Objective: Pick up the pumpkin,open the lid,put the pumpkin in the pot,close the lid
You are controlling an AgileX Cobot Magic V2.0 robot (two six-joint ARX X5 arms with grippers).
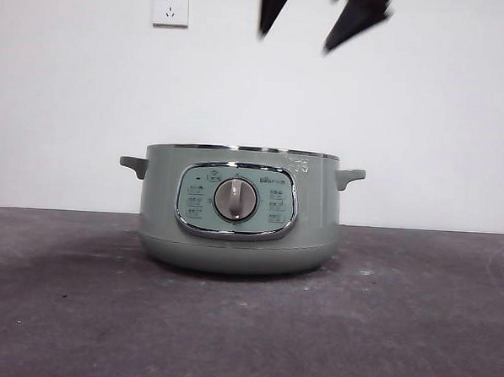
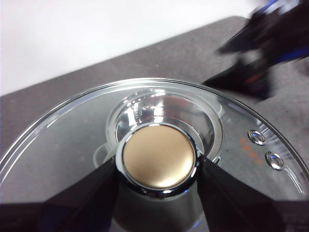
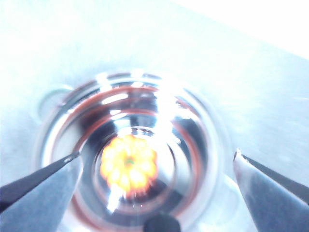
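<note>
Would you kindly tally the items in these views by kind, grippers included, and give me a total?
Pot: 1
Lid: 1, held by its knob in the left gripper
Pumpkin: 1, inside the pot
Grippers: 2, counting the right gripper
Wall sockets: 2
Total: 7

1. One pot (image 1: 237, 230) stands on the table (image 1: 413, 332), with two side handles, one control panel and one round dial (image 1: 235, 199) on its front.
2. One pumpkin (image 3: 129, 166) lies inside the pot, seen from the right wrist camera.
3. One glass lid (image 2: 58, 145), with one round knob (image 2: 158, 157) and two small metal vent holes (image 2: 265, 147) near its rim.
4. Two wall sockets (image 1: 170, 6) on the white wall behind, one at each side.
5. Two grippers: the left gripper (image 2: 157, 176) and the right gripper (image 3: 157, 157), each with two black jaws.
</note>
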